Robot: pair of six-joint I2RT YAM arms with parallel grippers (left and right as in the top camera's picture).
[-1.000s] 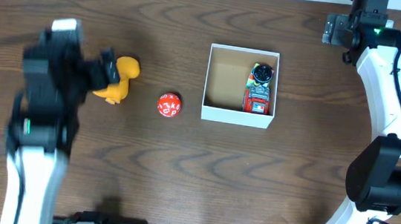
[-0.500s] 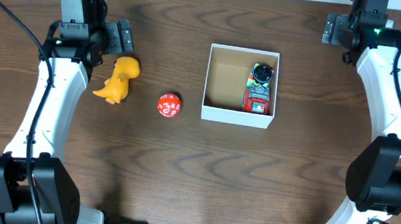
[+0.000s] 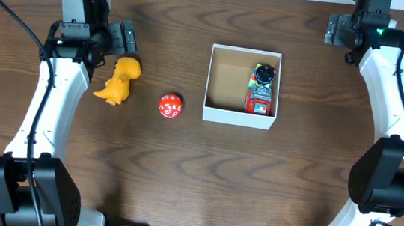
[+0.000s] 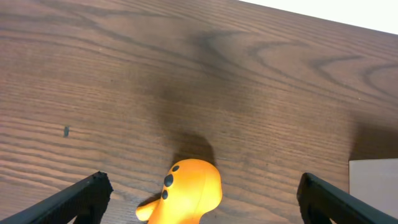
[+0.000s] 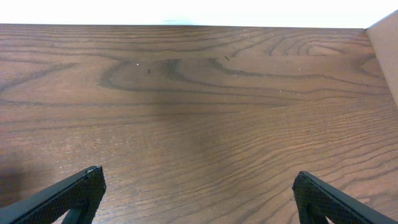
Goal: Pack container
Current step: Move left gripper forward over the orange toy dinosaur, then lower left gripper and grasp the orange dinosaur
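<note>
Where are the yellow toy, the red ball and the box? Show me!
yellow toy point(image 3: 119, 82), overhead view, on the middle of its body.
red ball point(image 3: 170, 106), overhead view, on its top with the white marks.
box point(image 3: 227, 85), overhead view, on its bare brown floor.

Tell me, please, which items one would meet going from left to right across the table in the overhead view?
yellow toy → red ball → container, which holds a red toy along its right side.

The brown table point(image 3: 179, 186) bears a container point(image 3: 237, 117), red ball point(image 3: 170, 106), yellow toy point(image 3: 119, 79) (all apart).
</note>
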